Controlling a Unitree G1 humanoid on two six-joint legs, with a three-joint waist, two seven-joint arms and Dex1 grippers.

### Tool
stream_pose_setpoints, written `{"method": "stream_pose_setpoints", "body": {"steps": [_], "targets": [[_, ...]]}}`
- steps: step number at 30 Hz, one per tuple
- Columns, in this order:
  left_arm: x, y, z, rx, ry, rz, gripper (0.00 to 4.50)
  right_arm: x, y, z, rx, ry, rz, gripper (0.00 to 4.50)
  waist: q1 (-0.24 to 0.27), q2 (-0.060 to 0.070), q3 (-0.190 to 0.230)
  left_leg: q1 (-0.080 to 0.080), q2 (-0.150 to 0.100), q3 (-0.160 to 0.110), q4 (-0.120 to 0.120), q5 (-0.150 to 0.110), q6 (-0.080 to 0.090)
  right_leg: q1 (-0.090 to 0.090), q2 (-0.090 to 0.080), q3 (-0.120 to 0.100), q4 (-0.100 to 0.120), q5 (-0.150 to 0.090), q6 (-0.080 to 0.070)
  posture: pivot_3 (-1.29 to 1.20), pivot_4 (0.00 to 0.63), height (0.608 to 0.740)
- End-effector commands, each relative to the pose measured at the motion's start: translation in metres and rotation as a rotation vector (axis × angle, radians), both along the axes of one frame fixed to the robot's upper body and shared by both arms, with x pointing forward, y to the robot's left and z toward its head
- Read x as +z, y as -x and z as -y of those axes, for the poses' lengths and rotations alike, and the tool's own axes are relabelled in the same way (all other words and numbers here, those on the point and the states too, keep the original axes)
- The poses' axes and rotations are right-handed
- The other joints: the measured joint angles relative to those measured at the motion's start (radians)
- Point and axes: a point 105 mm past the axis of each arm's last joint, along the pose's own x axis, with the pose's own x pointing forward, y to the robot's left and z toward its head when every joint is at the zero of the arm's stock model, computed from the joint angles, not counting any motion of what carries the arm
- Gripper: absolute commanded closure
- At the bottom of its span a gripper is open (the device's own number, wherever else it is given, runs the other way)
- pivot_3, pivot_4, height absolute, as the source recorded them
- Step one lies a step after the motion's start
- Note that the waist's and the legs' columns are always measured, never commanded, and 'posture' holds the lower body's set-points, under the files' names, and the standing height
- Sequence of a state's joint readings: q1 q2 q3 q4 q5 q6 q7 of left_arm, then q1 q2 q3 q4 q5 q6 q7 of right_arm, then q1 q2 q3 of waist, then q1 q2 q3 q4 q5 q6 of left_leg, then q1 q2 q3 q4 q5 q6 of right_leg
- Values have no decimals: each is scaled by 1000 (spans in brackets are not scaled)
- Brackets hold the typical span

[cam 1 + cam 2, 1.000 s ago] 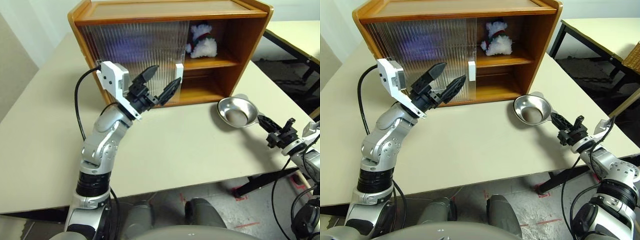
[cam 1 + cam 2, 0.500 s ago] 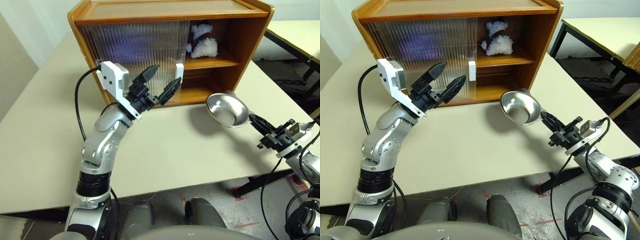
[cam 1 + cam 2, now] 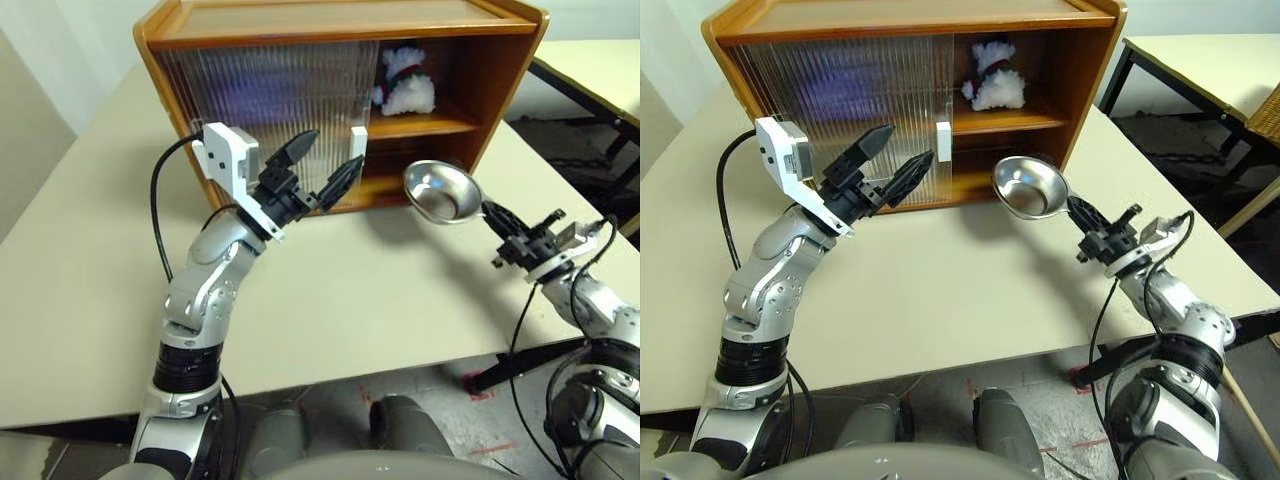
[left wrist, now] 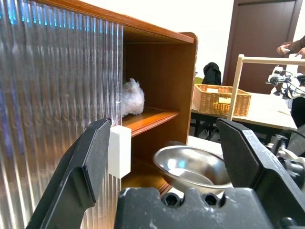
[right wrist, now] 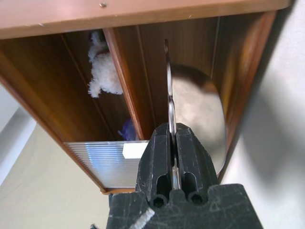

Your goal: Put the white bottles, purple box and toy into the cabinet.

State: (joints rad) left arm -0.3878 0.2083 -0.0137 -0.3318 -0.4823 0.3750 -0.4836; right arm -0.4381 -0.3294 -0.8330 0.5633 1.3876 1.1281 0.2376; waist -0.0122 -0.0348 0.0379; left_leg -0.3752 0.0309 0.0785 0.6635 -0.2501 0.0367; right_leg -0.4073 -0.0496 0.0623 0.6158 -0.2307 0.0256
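Observation:
The cabinet (image 3: 340, 22) stands at the back of the table with its ribbed sliding doors pushed left, so the right side is uncovered. On its upper shelf sits the toy (image 3: 405, 88). A purple blur behind the doors (image 3: 240, 100) is the purple box, whose edge peeks past the door (image 5: 127, 130). The white bottles are out of view. My left gripper (image 3: 330, 152) hangs open just in front of the white door handle (image 3: 359, 148). My right gripper (image 3: 497, 216) is shut on the rim of a metal dish (image 3: 440, 192), holding it tilted in the air before the lower compartment.
The beige table (image 3: 380, 300) stretches wide in front of the cabinet. A second table (image 3: 600, 60) stands to the right across a gap. A wicker basket (image 4: 221, 98) and a person's arm (image 4: 290, 46) show far behind.
My right gripper has lifted the metal dish off the table and carried it left and toward the cabinet, tilting it. The left arm has stayed still.

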Motion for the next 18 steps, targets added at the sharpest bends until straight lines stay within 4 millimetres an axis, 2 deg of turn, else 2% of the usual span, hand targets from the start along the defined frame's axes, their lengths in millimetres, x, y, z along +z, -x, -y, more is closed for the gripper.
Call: {"method": "stream_pose_setpoints", "body": {"steps": [1, 13, 18], "targets": [[-1, 0, 1, 7, -6, 1, 0, 0, -15, -8, -14, -11, 0, 4457, 1, 0, 0, 0, 0, 0, 0, 0, 0, 0, 0, 0, 0, 0, 0, 101, 0, 740], [-1, 2, -6, 46, -12, 5, 0, -5, -64, -23, -106, 12, -34, 4457, 3, 0, 0, 0, 0, 0, 0, 0, 0, 0, 0, 0, 0, 0, 1, 152, 0, 740], [-1, 2, -10, 67, -12, 5, 0, -5, -77, -33, -124, 17, -43, 4457, 8, 0, 0, 0, 0, 0, 0, 0, 0, 0, 0, 0, 0, 0, 0, 173, 0, 740]]}}
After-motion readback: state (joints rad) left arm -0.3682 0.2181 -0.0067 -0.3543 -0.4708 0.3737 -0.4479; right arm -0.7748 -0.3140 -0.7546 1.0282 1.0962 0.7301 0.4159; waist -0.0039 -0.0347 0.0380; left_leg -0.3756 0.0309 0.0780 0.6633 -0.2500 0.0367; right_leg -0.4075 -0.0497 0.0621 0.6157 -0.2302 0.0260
